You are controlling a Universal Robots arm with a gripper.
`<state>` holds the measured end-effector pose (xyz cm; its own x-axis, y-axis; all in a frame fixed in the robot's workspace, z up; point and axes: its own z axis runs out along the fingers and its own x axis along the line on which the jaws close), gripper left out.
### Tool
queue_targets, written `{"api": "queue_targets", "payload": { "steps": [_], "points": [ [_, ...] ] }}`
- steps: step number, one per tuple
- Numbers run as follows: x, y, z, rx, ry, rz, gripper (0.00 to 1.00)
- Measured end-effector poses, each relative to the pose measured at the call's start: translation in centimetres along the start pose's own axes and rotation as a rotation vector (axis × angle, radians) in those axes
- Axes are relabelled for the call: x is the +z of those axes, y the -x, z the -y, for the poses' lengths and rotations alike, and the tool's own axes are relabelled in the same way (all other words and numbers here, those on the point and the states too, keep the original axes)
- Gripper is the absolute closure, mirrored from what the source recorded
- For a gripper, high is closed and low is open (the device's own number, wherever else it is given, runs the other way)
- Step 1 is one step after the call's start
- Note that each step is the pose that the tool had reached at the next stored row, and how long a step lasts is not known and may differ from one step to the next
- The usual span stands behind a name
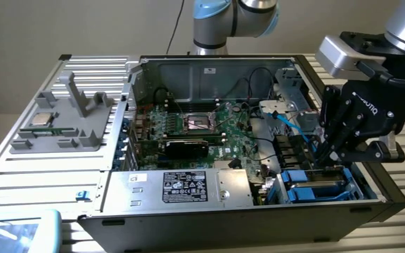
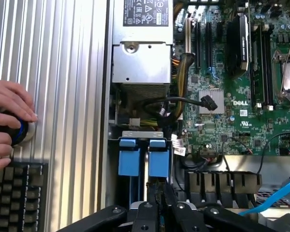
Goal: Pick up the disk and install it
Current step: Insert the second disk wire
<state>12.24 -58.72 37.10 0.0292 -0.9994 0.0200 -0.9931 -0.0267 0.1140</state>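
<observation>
Blue-framed disk sits in the case's drive bay, directly under the closed gripper.

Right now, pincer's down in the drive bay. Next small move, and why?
Probably a short push further down: the shut pincer sits on the disk, whose blue tabs appear to stand at the bay mouth of the open case, so it looks not fully seated.

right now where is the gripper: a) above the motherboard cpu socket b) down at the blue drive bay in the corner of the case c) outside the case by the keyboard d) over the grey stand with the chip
b: the gripper reaches down to the blue drive bay in the computer case.
</observation>
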Motion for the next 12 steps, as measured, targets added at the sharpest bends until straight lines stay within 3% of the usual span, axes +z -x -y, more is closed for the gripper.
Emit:
{"api": "queue_targets", "payload": {
  "steps": [4, 7, 9, 12],
  "points": [
    [0.26, 0.01, 0.02, -0.072, -0.0060, -0.0086, 0.84],
    [0.33, 0.09, 0.04, -0.111, -0.0152, -0.0142, 0.84],
    [0.42, 0.39, -0.07, -0.116, -0.0205, -0.0154, 0.84],
    [0.47, 0.52, -0.20, -0.118, -0.0216, -0.0158, 0.84]
  ]
}}
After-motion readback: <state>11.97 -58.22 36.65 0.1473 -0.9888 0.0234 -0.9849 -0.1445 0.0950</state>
